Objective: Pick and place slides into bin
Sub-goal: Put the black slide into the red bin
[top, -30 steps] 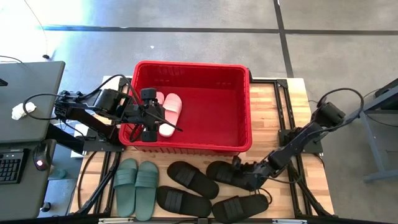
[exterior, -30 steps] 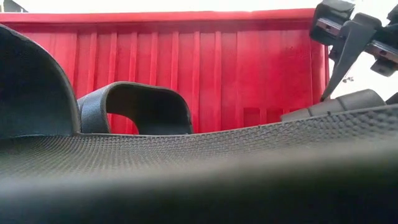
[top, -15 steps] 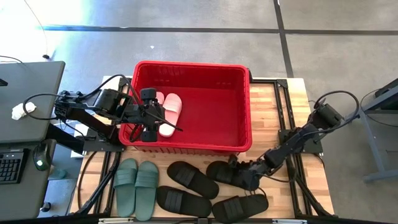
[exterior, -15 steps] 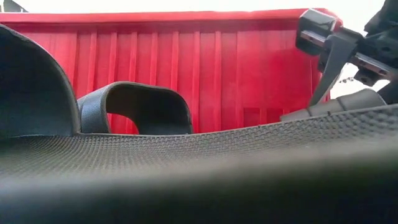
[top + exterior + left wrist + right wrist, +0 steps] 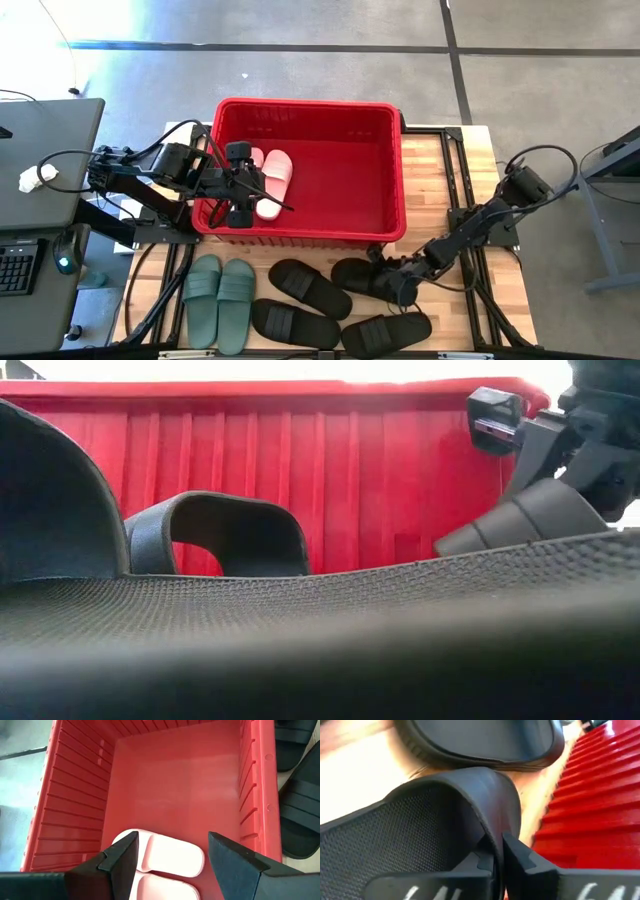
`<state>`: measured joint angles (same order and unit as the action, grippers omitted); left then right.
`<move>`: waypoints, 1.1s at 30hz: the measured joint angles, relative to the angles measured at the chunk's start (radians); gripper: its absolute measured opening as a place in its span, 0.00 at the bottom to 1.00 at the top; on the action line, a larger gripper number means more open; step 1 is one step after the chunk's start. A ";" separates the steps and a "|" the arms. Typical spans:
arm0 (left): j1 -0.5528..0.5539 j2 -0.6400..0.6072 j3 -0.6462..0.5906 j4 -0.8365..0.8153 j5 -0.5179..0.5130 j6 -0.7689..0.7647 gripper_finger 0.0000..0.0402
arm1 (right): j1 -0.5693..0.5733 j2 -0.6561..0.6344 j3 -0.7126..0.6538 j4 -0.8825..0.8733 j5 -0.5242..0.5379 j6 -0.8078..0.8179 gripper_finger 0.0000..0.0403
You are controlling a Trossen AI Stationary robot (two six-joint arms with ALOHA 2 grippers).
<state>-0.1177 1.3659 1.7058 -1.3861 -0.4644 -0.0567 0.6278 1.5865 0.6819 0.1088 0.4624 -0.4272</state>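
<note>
The red bin (image 5: 310, 105) stands at the table's middle, with the pale pink slides (image 5: 272, 180) lying on its floor at its left end. My left gripper (image 5: 172, 845) hangs open above the pink pair inside the bin. Near the table's front lie a sage green pair (image 5: 220, 290) and several black slides (image 5: 310, 288). The black slide (image 5: 362, 277) nearest the bin's front right corner has my right gripper (image 5: 385, 272) shut on it. My right gripper pinches the black slide's wide strap (image 5: 470, 795) near one side of its arch, one finger (image 5: 485, 862) under the arch and the other (image 5: 522, 855) outside it. The fingers come from the table's right, slanting down. In the low view the strap (image 5: 530, 515) sits tilted.
Other black slides (image 5: 293, 323) (image 5: 385, 330) lie close in front of the held one. The bin's front wall (image 5: 300, 480) rises just behind it. A desk with a keyboard (image 5: 20, 265) stands left of the table.
My right gripper has gone a little toward the table's left edge onto the black slide and has shut on its strap. The slide's strap part now stands steeper than before. My left gripper has kept still.
</note>
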 joint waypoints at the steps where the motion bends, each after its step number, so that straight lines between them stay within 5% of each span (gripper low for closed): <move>1: 0.000 0.000 0.000 0.000 0.000 0.000 0.55 | 0.003 -0.004 0.000 0.000 0.006 0.004 0.01; 11: 0.000 0.000 0.000 0.000 0.000 0.000 0.55 | 0.087 -0.121 -0.001 -0.095 0.042 0.172 0.00; 23: 0.000 0.000 0.000 0.000 0.000 0.011 0.55 | 0.194 -0.284 -0.001 -0.071 -0.086 0.477 0.00; 33: 0.000 0.000 0.000 0.000 0.000 0.029 0.55 | 0.203 -0.469 0.055 0.062 -0.135 0.442 0.00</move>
<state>-0.1177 1.3659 1.7058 -1.3861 -0.4644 -0.0274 0.8304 1.1180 0.7368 0.1707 0.3275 0.0151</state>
